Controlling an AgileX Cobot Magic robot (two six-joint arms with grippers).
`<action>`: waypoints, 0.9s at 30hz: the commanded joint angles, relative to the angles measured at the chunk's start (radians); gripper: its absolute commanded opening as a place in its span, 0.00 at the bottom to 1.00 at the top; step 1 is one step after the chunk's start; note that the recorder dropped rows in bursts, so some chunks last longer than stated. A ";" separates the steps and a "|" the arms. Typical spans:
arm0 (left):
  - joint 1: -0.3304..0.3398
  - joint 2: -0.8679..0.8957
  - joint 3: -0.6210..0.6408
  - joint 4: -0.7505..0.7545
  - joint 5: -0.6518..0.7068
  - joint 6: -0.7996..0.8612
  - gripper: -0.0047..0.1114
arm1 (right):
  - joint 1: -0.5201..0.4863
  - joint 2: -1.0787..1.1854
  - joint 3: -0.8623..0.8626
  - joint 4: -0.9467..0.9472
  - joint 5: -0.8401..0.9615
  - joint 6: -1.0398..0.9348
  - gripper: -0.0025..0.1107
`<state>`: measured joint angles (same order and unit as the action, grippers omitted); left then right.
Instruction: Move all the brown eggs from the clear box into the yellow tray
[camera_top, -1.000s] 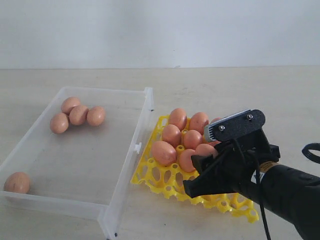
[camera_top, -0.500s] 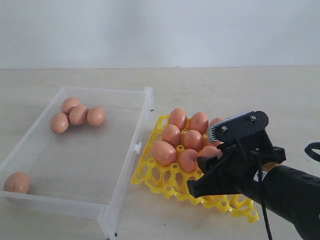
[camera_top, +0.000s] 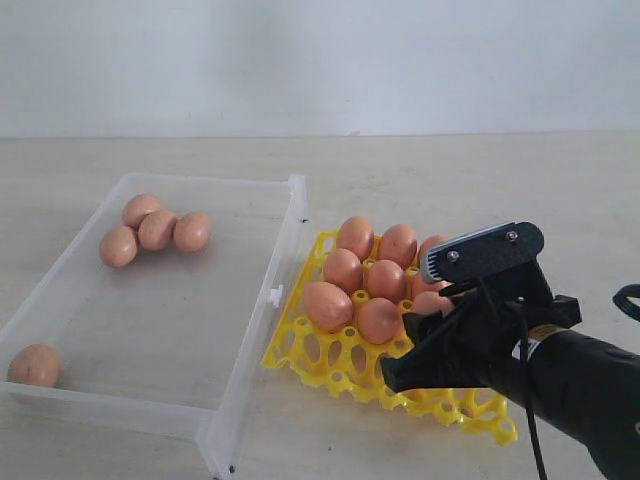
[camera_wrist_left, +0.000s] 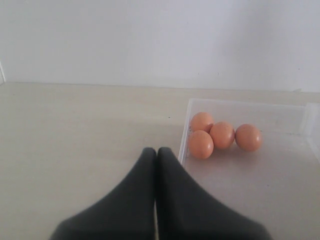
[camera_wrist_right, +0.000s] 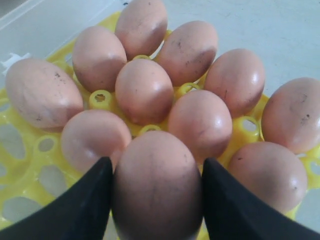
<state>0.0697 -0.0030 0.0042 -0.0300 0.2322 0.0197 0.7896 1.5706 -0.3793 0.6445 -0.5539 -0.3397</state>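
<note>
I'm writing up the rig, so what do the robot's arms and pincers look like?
The left pincer and right pincer are black, with tapered fingers. The right one carries a grey metal plate with two screws; a black cable runs along its black arm.

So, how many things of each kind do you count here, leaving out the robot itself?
Brown eggs: 16 (5 in box, 10 in tray, 1 in right gripper)
Clear box: 1
Yellow tray: 1
Total: 18

Brown eggs (camera_top: 158, 230) — five in clear box (camera_top: 100, 405), most in yellow tray (camera_top: 320, 365)
</note>
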 joint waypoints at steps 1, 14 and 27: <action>0.001 0.003 -0.004 -0.005 0.000 0.001 0.00 | -0.003 -0.003 -0.002 -0.010 0.017 -0.007 0.02; 0.001 0.003 -0.004 -0.005 0.000 0.001 0.00 | -0.003 -0.003 -0.002 -0.025 0.052 -0.004 0.29; 0.001 0.003 -0.004 -0.005 0.000 0.001 0.00 | -0.003 -0.003 -0.002 -0.025 0.063 0.055 0.37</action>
<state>0.0697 -0.0030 0.0042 -0.0300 0.2322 0.0197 0.7896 1.5706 -0.3793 0.6183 -0.5008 -0.3054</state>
